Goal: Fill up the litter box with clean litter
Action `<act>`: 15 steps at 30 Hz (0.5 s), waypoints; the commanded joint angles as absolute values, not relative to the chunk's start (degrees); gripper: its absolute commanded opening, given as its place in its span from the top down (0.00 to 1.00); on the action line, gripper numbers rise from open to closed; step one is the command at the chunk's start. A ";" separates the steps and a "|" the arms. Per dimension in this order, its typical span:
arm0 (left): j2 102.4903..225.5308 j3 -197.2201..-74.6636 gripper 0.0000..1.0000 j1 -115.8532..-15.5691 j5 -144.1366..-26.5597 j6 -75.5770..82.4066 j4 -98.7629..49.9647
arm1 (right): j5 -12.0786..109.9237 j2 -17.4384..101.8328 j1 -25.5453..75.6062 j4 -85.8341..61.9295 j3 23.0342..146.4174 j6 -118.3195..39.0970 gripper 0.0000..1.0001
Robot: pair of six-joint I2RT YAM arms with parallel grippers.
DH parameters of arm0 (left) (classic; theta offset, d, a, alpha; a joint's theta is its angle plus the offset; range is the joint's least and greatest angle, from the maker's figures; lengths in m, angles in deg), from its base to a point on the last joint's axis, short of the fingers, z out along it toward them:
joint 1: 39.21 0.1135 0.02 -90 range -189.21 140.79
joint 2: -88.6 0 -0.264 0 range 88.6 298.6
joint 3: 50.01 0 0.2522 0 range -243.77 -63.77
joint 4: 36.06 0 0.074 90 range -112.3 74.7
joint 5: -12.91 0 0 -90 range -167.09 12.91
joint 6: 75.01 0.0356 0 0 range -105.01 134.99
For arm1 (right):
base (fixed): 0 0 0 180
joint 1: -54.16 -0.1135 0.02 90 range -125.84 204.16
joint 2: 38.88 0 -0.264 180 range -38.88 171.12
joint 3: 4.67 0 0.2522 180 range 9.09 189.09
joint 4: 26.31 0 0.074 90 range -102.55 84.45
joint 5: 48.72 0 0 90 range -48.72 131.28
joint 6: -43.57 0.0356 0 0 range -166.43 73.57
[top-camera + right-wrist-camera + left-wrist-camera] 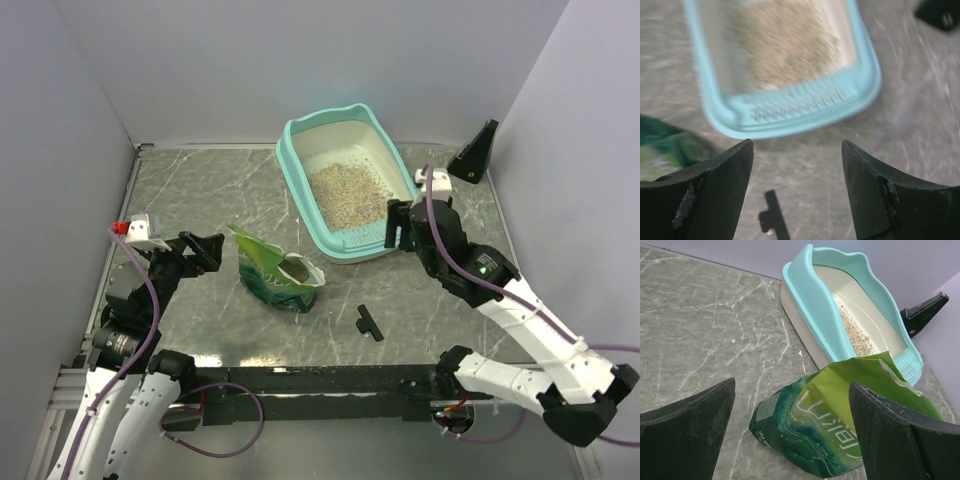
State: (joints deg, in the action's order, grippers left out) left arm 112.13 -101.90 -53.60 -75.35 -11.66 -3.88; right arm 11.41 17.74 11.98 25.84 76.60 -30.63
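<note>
Nearest the arm bases, a small black piece point(368, 322) lies loose on the table point(200, 190). Just beyond it a green bag point(272, 275) rests on its side, its top torn open and a flap standing up. How much it holds cannot be told.

The left gripper point(213, 250) hovers just left of the bag, jaws spread wide and empty. The right gripper point(390, 228) hangs off the near right corner of the litter box point(355, 243), jaws apart with nothing between them (its wrist view is blurred, but the gap shows bare table).

The litter box sits farther back, right of centre and angled slightly. The clean litter point(348, 192) forms a tan patch in the middle of the pan, with cream floor showing around it, so the fill looks partial. A black stand point(476, 153) sits in the far right corner.

The litter is loose grain and no jaws could pinch it, so it likely has to be poured. The bag looks soft, glossy and slippery, and its weight would likely shift as it tips. A hold low on the closed end, with the other gripper on the crumpled body near the mouth, seems safest. The flap alone would probably fold or slip. The box looks stiff and light, and might slide if nudged.
</note>
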 commanded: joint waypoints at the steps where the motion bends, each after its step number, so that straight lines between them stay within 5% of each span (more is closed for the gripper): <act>1: 112.78 -102.71 0.01 -53.27 -76.65 -11.99 -4.98 | 13.85 16.14 22.23 27.89 66.78 -22.79 0.21; 9: 112.16 -102.88 0.03 -53.27 -77.26 -12.51 -4.45 | 20.27 14.20 41.31 22.52 51.12 -13.22 0.21; 15: 111.90 -103.06 0.03 -53.27 -77.26 -12.52 -3.93 | 25.81 23.33 47.30 18.66 49.34 -11.10 0.20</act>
